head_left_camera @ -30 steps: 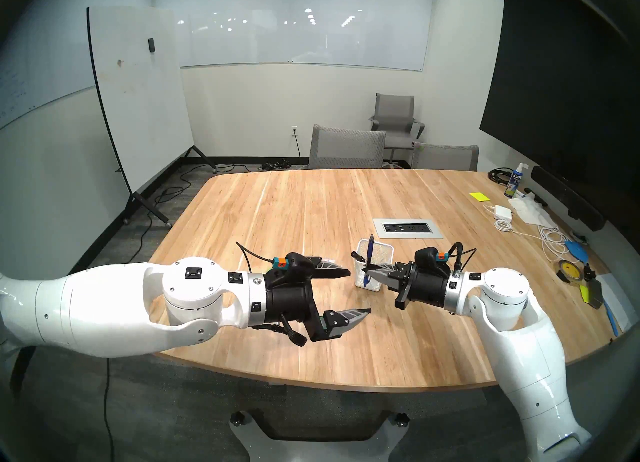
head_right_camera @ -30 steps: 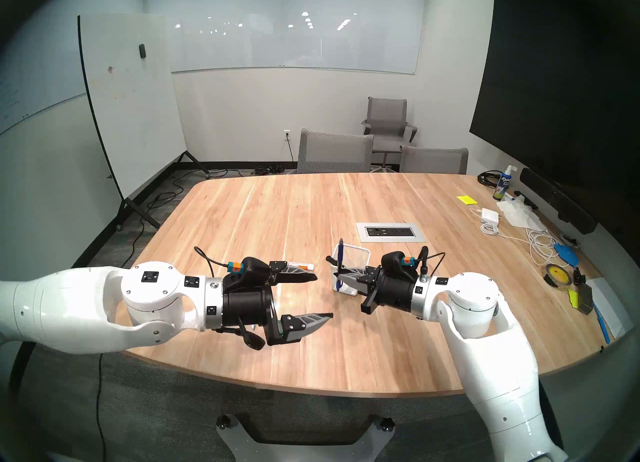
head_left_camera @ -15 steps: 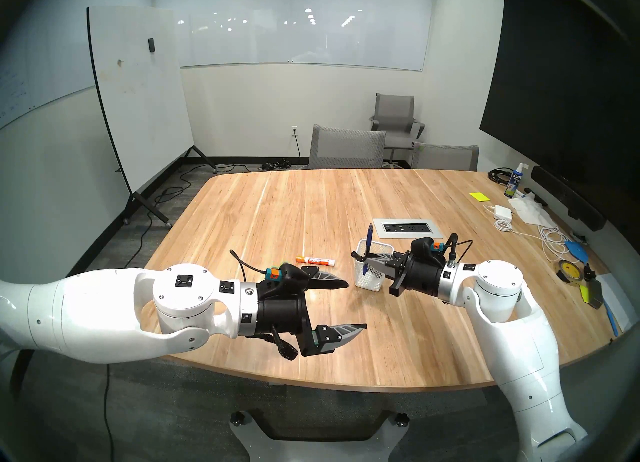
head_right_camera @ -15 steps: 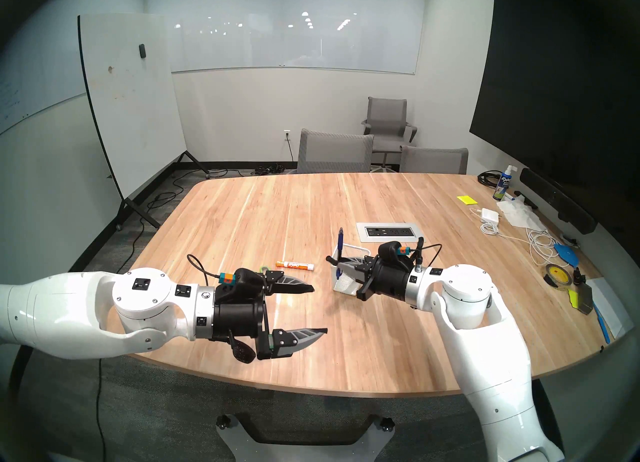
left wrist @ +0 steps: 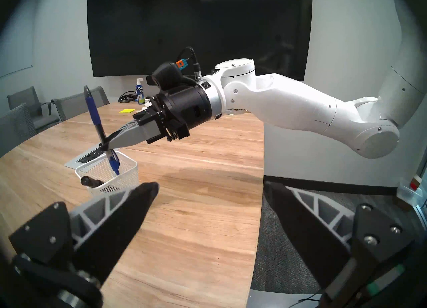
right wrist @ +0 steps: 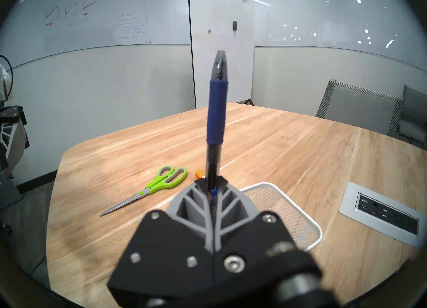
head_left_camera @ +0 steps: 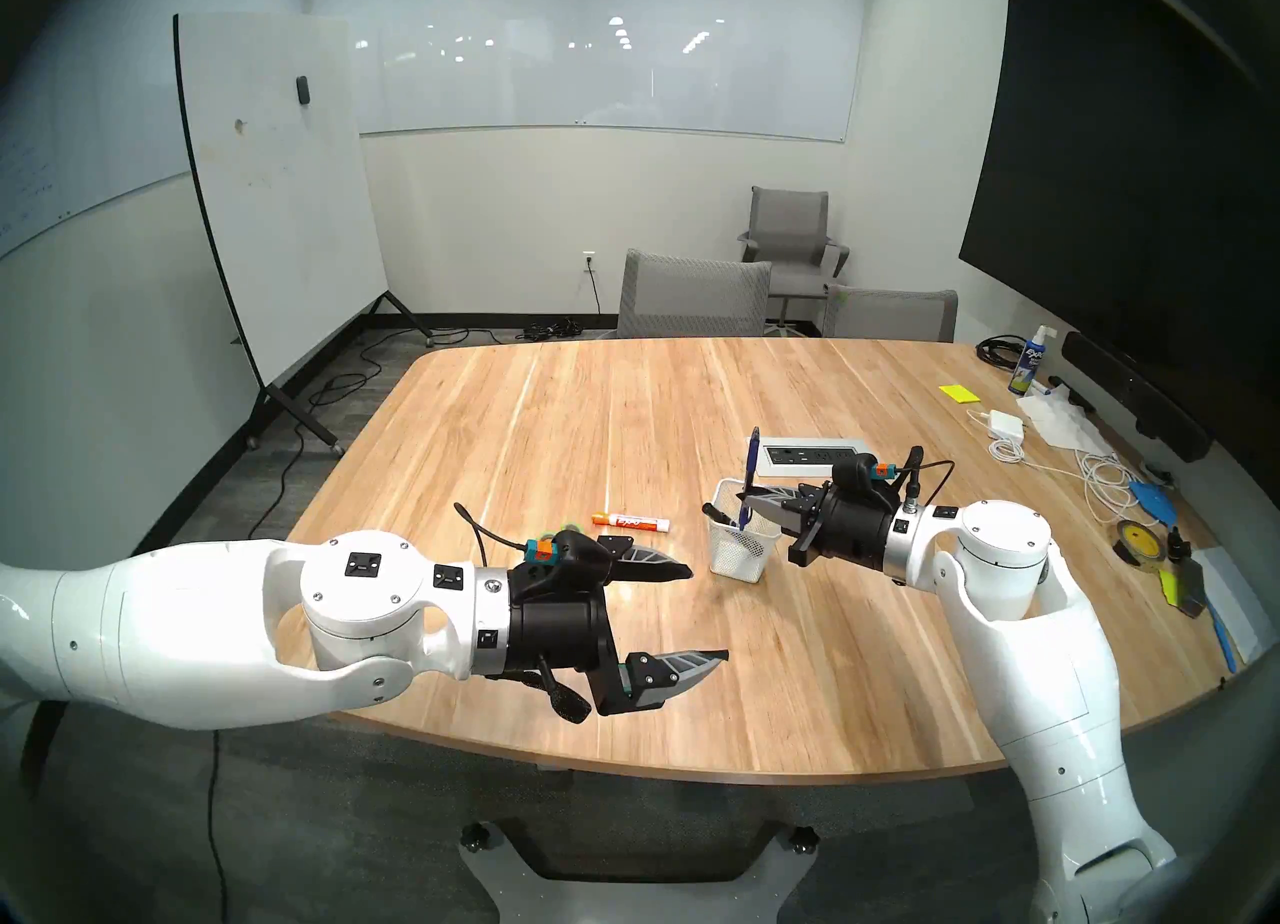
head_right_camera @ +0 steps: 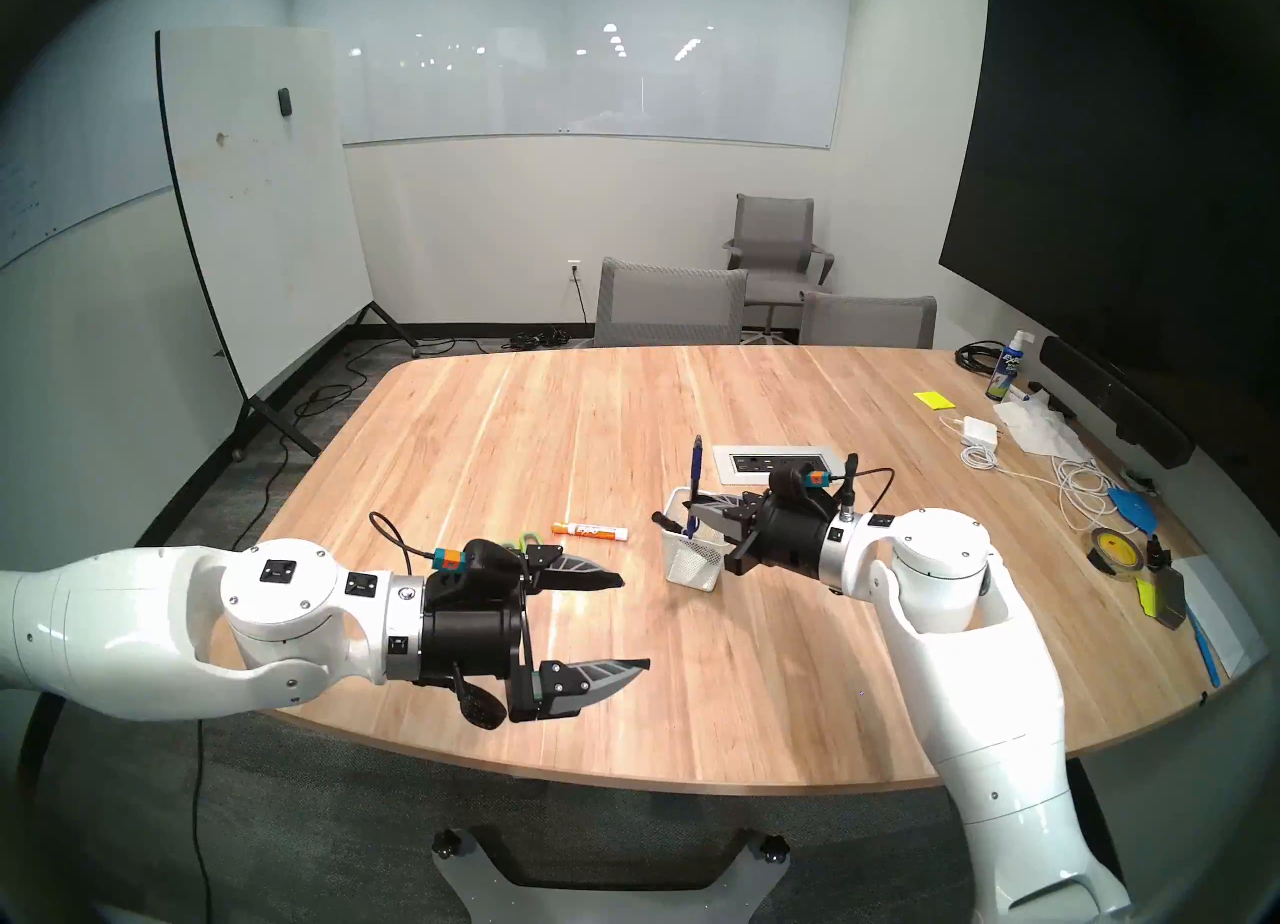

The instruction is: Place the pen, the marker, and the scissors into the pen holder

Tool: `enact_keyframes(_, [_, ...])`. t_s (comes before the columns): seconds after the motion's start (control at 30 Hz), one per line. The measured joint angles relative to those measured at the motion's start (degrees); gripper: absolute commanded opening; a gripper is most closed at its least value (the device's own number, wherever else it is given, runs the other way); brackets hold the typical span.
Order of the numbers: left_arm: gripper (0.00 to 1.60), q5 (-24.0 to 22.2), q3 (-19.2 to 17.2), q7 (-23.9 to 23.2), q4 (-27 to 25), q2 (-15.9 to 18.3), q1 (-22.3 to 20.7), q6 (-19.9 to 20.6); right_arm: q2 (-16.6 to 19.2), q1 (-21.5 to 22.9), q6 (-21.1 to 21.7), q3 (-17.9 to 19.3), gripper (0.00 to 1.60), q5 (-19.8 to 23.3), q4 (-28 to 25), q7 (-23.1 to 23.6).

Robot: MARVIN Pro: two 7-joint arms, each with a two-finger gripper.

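Observation:
My right gripper [head_left_camera: 749,501] is shut on the blue pen [head_left_camera: 751,465], which it holds nearly upright and tilted. The pen's lower end is at the mouth of the white mesh pen holder [head_left_camera: 738,548]. A black marker [left wrist: 90,181] leans inside the holder. An orange-and-white marker [head_left_camera: 632,522] lies on the table left of the holder. The green-handled scissors [right wrist: 159,185] lie flat further left, and in the head views my left hand mostly hides them. My left gripper [head_left_camera: 706,614] hovers open and empty near the table's front edge, away from the holder.
A grey power-outlet panel [head_left_camera: 816,455] is set into the table just behind the holder. Cables, a charger [head_left_camera: 1006,422], tape [head_left_camera: 1136,540], a spray bottle [head_left_camera: 1028,361] and papers crowd the right edge. Chairs stand at the far side.
My right gripper moved the pen from in front of the holder to over its mouth. My left arm drew back toward me, uncovering the orange-and-white marker and the scissors' handles.

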Motion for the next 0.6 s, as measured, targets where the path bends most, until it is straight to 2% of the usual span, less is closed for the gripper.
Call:
enact_keyframes(0.2, [1.60, -0.10, 0.04, 0.18, -0.01, 0.00, 0.00, -0.03, -0.22, 0.62, -0.62, -0.31, 0.00, -0.94, 0.28, -1.17])
enact_keyframes(0.6, [1.60, -0.15, 0.11, 0.37, -0.03, -0.09, 0.00, -0.09, -1.45, 1.55, -2.38, -3.20, 0.00, -5.00, 2.75, -4.18])
